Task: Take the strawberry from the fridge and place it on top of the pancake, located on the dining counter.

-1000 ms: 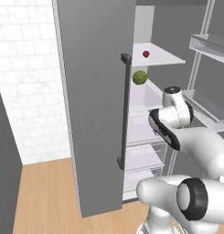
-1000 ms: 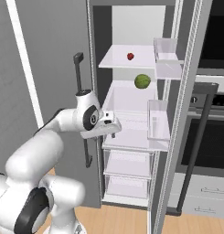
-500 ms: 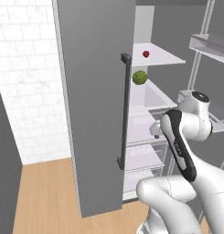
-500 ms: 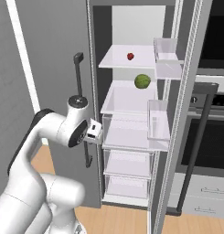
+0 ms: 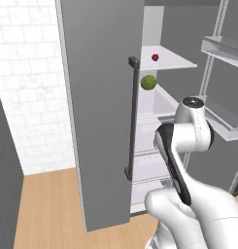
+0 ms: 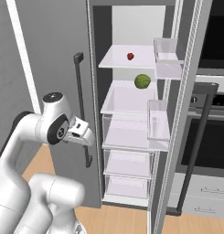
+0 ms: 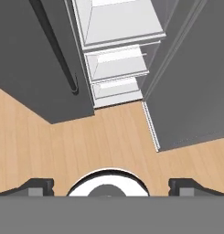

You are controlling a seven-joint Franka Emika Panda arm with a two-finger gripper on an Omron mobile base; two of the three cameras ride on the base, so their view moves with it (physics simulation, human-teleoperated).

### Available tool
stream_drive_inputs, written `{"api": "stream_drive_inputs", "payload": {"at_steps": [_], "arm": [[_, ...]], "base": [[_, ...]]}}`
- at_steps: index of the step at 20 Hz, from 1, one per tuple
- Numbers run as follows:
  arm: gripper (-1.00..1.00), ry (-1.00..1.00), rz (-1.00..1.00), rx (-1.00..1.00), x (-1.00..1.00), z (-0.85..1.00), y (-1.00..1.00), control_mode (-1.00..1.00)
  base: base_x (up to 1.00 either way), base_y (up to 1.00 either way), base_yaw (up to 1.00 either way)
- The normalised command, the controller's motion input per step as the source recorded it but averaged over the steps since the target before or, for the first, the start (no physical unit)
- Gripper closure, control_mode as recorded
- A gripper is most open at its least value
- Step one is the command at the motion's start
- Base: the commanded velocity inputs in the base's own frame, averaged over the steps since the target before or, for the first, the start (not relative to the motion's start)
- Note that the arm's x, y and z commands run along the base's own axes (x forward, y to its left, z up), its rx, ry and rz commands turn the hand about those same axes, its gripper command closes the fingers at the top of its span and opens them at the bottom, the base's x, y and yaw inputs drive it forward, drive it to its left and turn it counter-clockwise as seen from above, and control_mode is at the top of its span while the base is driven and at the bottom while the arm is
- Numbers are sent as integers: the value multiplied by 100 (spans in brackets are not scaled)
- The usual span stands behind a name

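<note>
Nothing gripped: gripper (image 7: 111, 185) is gaping fully, fingers (image 7: 36, 186) touching nothing, pointing down at the floor (image 7: 99, 137) before the fridge (image 6: 131, 137). Over the last second the arm is pulling back and folding low, away from its shelves. Strawberry (image 6: 130, 56) is sitting untouched on fridge's top shelf, above the green fruit (image 6: 142, 82). Reach not started.

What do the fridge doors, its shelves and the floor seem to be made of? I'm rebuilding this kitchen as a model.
The fridge doors look like matte grey painted metal: flat, even, no shine. The bar handle looks darker, perhaps metal or plastic. The shelves seem to be pale translucent plastic or glass with thin edges. The floor looks like light wood planks with fine lines.
</note>
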Motion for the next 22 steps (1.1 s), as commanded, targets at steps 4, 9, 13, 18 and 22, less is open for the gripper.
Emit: {"api": "stream_drive_inputs", "payload": {"at_steps": [4,9,13,18,22], "arm": [[-100,1,0,0,0,-28,0,-100],[-100,0,0,0,0,0,0,-100],[-100,-1,-1,0,-1,0,0,-100],[-100,-1,-2,0,-2,0,0,100],[-100,0,0,0,0,0,0,100]], "base": [[0,0,0],[0,0,0],[0,0,0],[-21,-1,-23],[-43,-10,-36]]}}
